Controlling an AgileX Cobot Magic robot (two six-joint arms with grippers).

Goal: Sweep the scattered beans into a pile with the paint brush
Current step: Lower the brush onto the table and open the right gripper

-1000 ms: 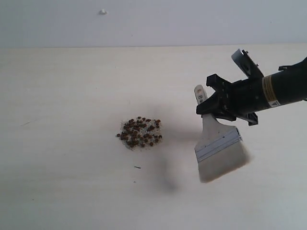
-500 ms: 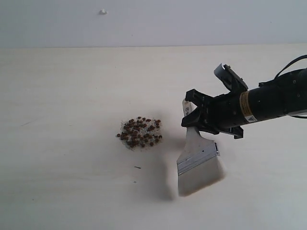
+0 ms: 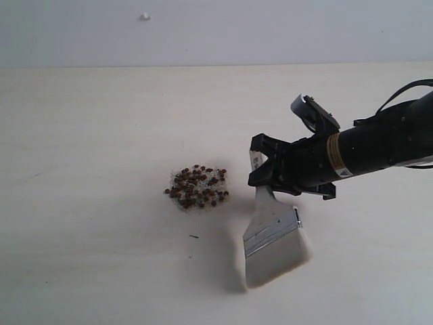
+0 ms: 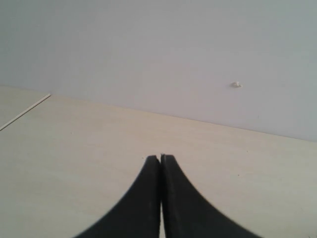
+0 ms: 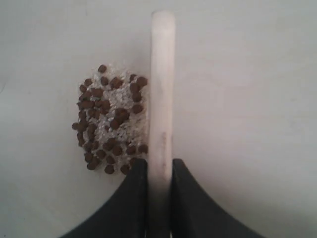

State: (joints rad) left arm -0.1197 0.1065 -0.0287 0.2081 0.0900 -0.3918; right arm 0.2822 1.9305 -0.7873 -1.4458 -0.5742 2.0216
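Note:
The beans [image 3: 196, 187] lie in one compact pile with whitish crumbs, left of centre on the pale table. My right gripper [image 3: 260, 169] is shut on the paint brush [image 3: 272, 230] by its pale handle, just right of the pile. The brush's silver ferrule and whitish bristles slant down toward the table's front, bristle tips at the surface. From the right wrist, the handle [image 5: 161, 84] runs out between the black fingers of the right gripper [image 5: 159, 163] with the pile [image 5: 110, 119] right beside it. My left gripper [image 4: 160, 157] is shut on nothing, above bare table.
Two small dark specks lie just in front of the pile. A small white bump [image 3: 145, 16] sits on the wall behind the table. The table's far edge meets the wall across the back.
My right gripper has carried the brush leftward and lower, from well right of the pile to close beside it. The pile and the left gripper are unchanged.

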